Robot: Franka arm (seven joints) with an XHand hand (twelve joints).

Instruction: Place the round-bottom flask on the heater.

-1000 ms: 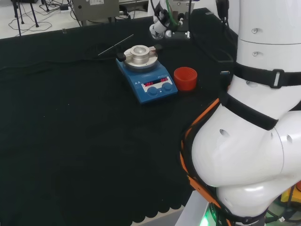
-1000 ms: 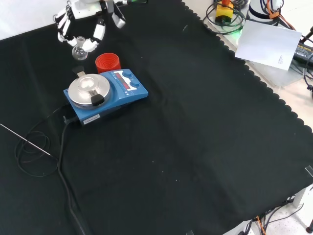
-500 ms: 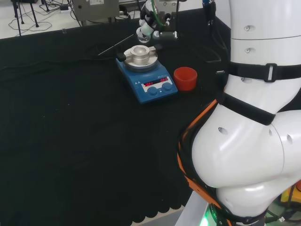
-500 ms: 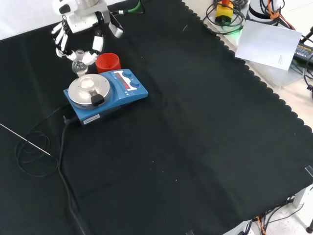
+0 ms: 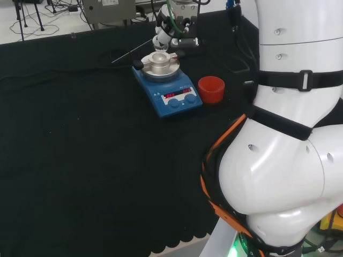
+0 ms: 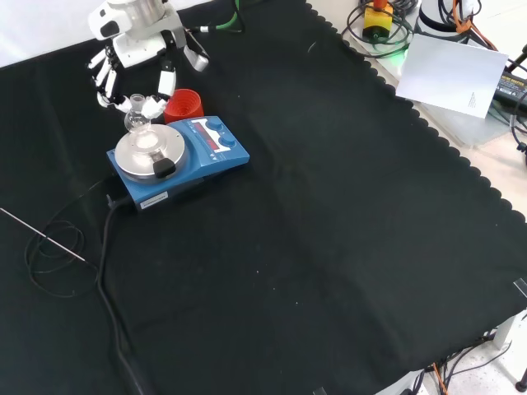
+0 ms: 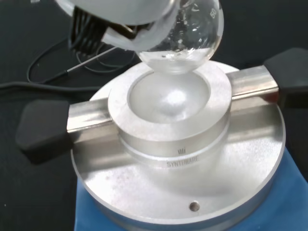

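We see blue heater [image 6: 177,160] near on black cloth [image 6: 329,247], silver bowl-shaped block [image 7: 168,103] on top. Clear round-bottom flask [image 7: 185,36] hangs just above block's hollow, apparently not seated. Hand [image 6: 136,58] above it, fingers [image 6: 165,81] curled around flask. Red ribbed ring [image 6: 183,105] just behind heater in front view.

Black scallop-edged cloth [image 6: 346,247] covers the bench; a pale floor [image 5: 32,24] with cables lies beyond.

White arm links [image 5: 278,160]; black straps; orange cable
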